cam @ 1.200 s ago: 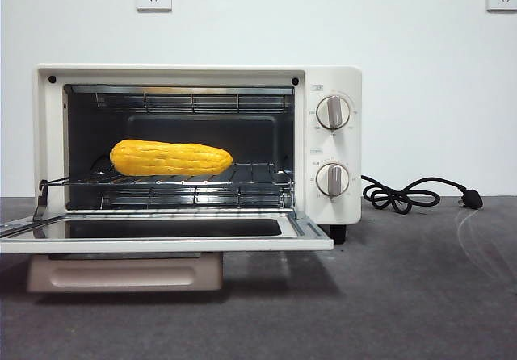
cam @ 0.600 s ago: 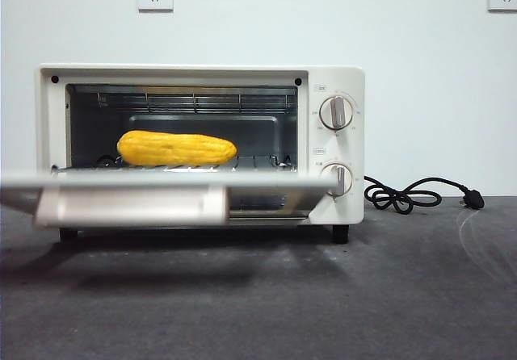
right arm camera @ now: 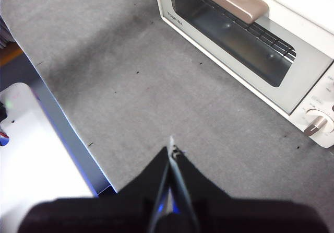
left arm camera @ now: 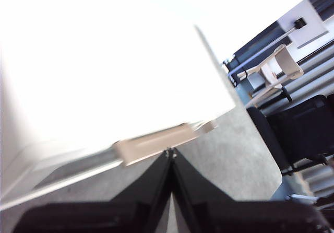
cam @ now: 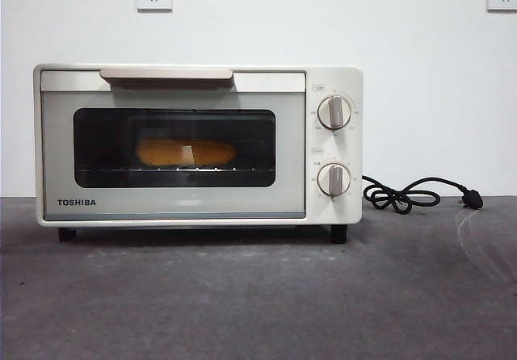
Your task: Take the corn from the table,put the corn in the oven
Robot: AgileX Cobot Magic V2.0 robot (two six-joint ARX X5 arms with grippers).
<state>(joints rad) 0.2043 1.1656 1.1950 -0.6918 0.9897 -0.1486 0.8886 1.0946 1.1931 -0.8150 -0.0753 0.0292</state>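
- The oven (cam: 198,144) is a cream-white, boxy Toshiba toaster oven standing upright on black feet on the table (cam: 258,295). Its door is shut, with the wide handle (cam: 166,74) along the door's top edge and two round knobs (cam: 334,112) stacked on its right-hand panel. In the right wrist view the oven (right arm camera: 250,39) lies well ahead of the right tool (right arm camera: 171,150), off to one side.
- The corn (cam: 186,152) lies lengthwise on the wire rack inside the oven, seen dimly orange through the dark glass window.
- The table is dark grey, matte and slightly mottled, stretching under the right tool.
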